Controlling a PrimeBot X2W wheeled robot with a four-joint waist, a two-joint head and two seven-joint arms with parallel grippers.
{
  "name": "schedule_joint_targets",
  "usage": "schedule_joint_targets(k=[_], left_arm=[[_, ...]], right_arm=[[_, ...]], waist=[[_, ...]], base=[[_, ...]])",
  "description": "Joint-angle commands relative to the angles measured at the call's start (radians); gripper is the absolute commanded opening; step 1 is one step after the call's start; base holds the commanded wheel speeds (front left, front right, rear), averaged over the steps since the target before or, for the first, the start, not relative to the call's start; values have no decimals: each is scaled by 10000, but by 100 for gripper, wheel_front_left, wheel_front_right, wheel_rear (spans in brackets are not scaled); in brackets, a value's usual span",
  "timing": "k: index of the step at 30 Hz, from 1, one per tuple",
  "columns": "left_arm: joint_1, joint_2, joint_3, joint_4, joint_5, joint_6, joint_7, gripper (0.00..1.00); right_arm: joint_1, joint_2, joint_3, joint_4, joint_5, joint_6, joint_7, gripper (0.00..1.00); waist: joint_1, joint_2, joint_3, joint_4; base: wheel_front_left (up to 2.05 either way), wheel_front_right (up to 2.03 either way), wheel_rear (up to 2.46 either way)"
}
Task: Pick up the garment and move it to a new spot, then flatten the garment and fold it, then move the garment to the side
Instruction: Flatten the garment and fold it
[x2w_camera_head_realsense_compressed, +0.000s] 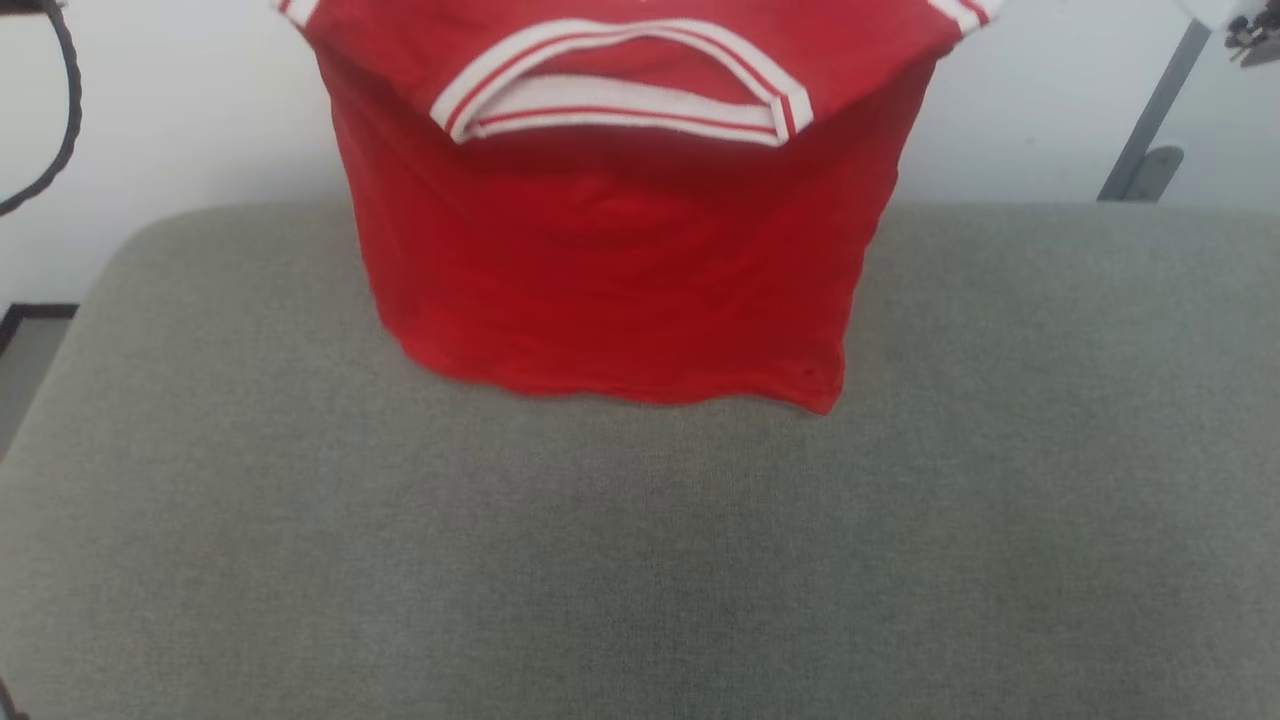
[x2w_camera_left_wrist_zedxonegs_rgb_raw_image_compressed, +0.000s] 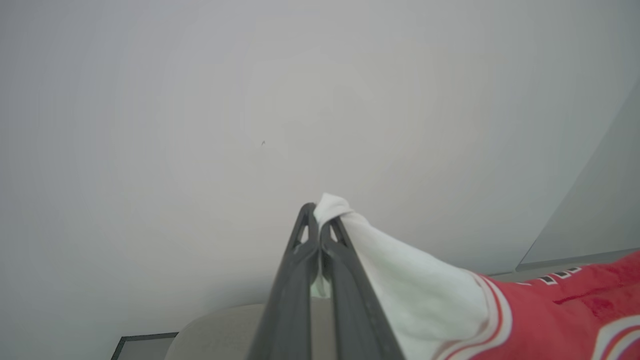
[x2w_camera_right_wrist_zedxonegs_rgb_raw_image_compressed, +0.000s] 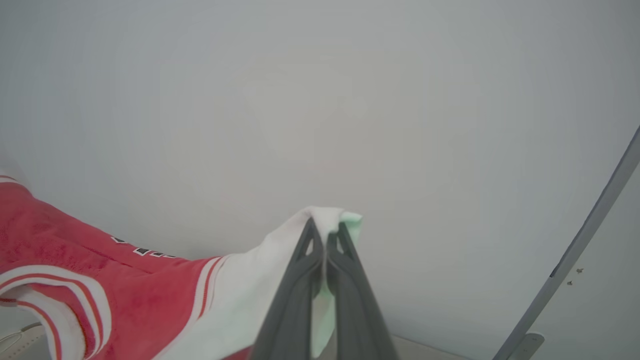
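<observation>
1. The red soft-fabric basketball T-shirt with white sleeves and striped trim (x2w_camera_head_realsense_compressed: 620, 270) hangs spread out above the grey fabric-covered bench (x2w_camera_head_realsense_compressed: 640, 560). I cannot tell whether its hem touches the padding.
2. The left end effector (x2w_camera_left_wrist_zedxonegs_rgb_raw_image_compressed: 319, 220) is clenched on the tip of one white sleeve (x2w_camera_left_wrist_zedxonegs_rgb_raw_image_compressed: 415, 280). The right end effector (x2w_camera_right_wrist_zedxonegs_rgb_raw_image_compressed: 325, 230) is clenched on the other sleeve tip.
3. Each grip pinches only a little cloth at the sleeve edge, so a quick swing could tug it free.
4. If one side slipped, the T-shirt would likely drop crooked and bunch up.
5. Lowering it with the hem dragging could tuck the bottom under, leaving creases to flatten.
</observation>
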Motion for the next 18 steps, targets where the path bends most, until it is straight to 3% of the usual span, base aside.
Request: schedule_joint_targets(k=[1,4,10,18], left_arm=[[-101,-48,29,29,37,-9,-145,0],[-349,-191,83,141,149,18,-765,0],[-1299,-610,77,467,518,-156,-2364,0],[-2879,-1057,170,935,1312,-307,-6159,0]], right_arm=[[-143,27,94,97,-141,2,-177,0],[-647,160,171,535,-472,2,-894,0],[-2097,368,276,1564,-1572,1,-3475,0],[-3974,247,339,3167,-3389,1,-6812,0]], waist=[[0,0,312,-50],[0,0,920,-113],[0,0,2343,-158],[0,0,3793,13]], base=[[0,0,0],[0,0,0],[0,0,0],[0,0,0]])
